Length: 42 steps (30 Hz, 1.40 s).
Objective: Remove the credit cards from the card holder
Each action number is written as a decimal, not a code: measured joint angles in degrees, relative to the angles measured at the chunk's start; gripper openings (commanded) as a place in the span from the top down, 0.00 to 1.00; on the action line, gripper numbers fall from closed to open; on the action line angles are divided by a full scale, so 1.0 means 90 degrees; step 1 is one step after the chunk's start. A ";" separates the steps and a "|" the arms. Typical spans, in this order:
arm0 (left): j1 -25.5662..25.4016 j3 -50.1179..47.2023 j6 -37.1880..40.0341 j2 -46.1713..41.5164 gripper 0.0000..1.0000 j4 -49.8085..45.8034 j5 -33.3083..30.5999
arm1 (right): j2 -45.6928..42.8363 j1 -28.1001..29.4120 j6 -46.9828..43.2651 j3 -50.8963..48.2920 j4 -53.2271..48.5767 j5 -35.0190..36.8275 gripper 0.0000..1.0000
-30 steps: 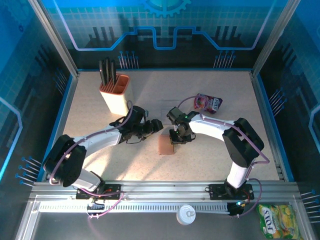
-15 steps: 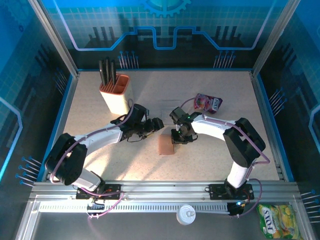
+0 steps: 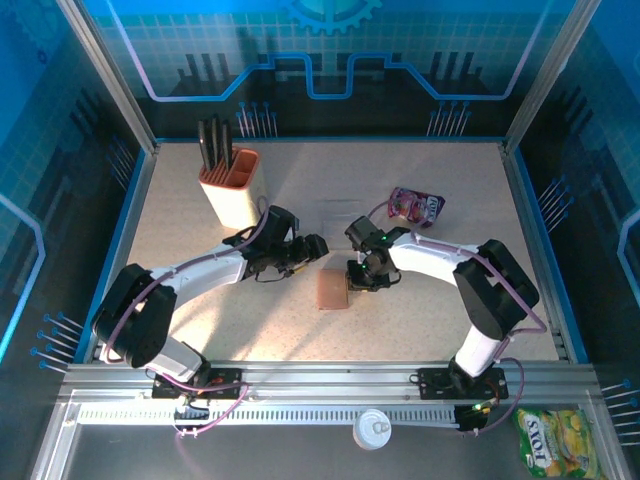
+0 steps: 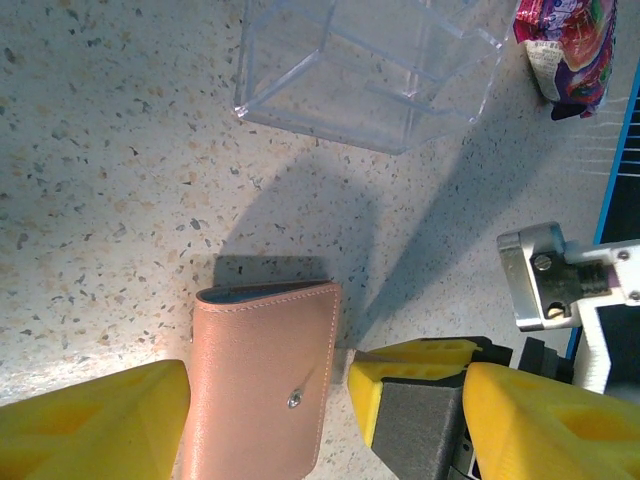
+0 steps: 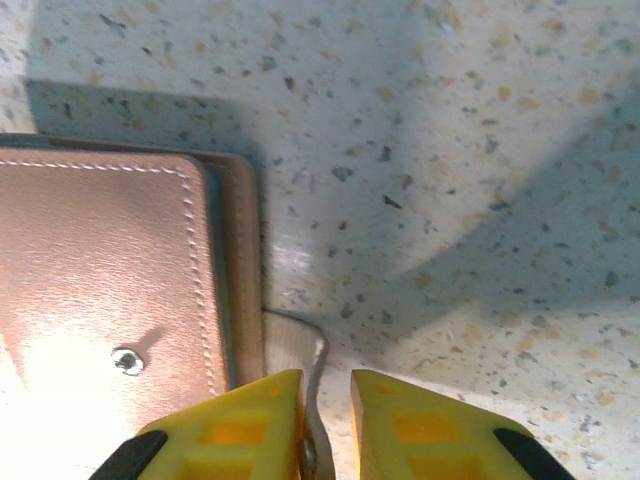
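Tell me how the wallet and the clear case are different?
The wallet is brown leather you cannot see through; the case is clear plastic. The wallet lies flat and shut; the case has upright walls. Both sit on the speckled table.

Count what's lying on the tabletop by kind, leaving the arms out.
Wallet: 1
Pale strip at the wallet's edge, maybe a card: 1
Knife block: 1
Clear case: 1
Snack pouch: 1
Total: 5
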 measured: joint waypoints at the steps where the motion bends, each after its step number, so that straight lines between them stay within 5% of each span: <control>1: 0.0000 0.0010 0.0002 0.0000 0.26 -0.0015 -0.0005 | -0.0007 -0.0010 0.0017 -0.0034 0.0005 0.0000 0.76; 42: 0.0010 0.0447 0.0070 0.0090 0.26 -0.0576 -0.0073 | -0.0296 -0.0828 0.0816 -0.1435 0.2251 -0.1807 0.83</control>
